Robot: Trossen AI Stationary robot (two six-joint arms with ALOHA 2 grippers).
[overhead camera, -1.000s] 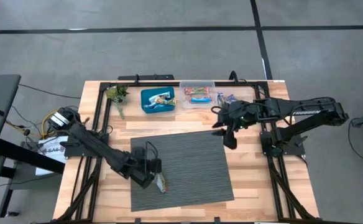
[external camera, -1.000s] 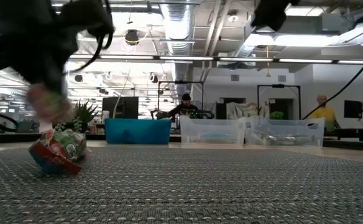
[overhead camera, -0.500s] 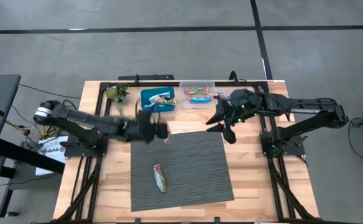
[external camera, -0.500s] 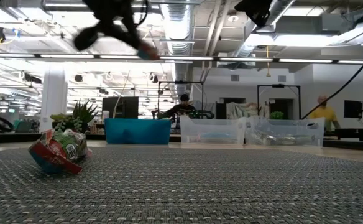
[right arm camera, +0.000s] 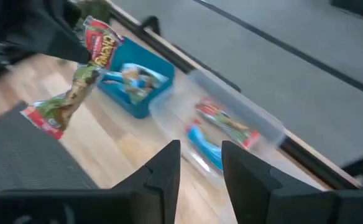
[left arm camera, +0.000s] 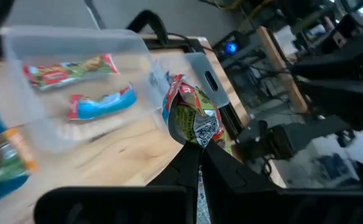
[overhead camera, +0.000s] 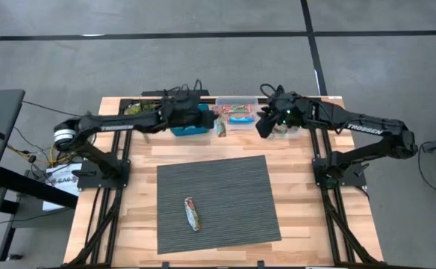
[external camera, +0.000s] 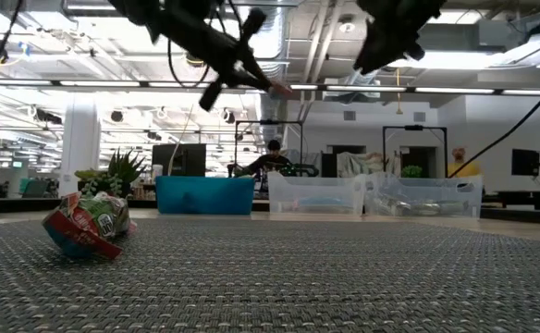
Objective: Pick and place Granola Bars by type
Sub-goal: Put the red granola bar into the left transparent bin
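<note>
My left gripper (overhead camera: pixel 211 121) is up near the table's far edge, between the blue bin (overhead camera: pixel 189 124) and the middle clear bin (overhead camera: pixel 237 104), shut on a reddish-green granola bar (left arm camera: pixel 191 117). That clear bin holds a reddish-green bar (left arm camera: pixel 66 70) and a blue-and-white bar (left arm camera: pixel 101 103). Another reddish-green bar (overhead camera: pixel 193 213) lies flat on the grey mat (overhead camera: pixel 233 187), also seen in the low view (external camera: pixel 85 227). My right gripper (right arm camera: pixel 200 165) is open and holds nothing, hovering at the right clear bin (overhead camera: pixel 281 128). My left gripper pinches the reddish-green bar between its two fingers around its middle. The bar is lifted clear of the table. In the right wrist view it slants down past the fingers, with one end (right arm camera: pixel 40 118) lowest.
The blue bin holds wrapped bars (right arm camera: pixel 133 79). A small green plant (overhead camera: pixel 139 112) stands at the far left of the table. Black frame rails run along the table's left, right and far sides. People show in the room beyond the table.
My left gripper has risen from the mat's near left part with a bar and swung fast toward the far edge, to the bins. A second bar has stayed on the mat. My right gripper has moved toward the far edge, over the right clear bin.
</note>
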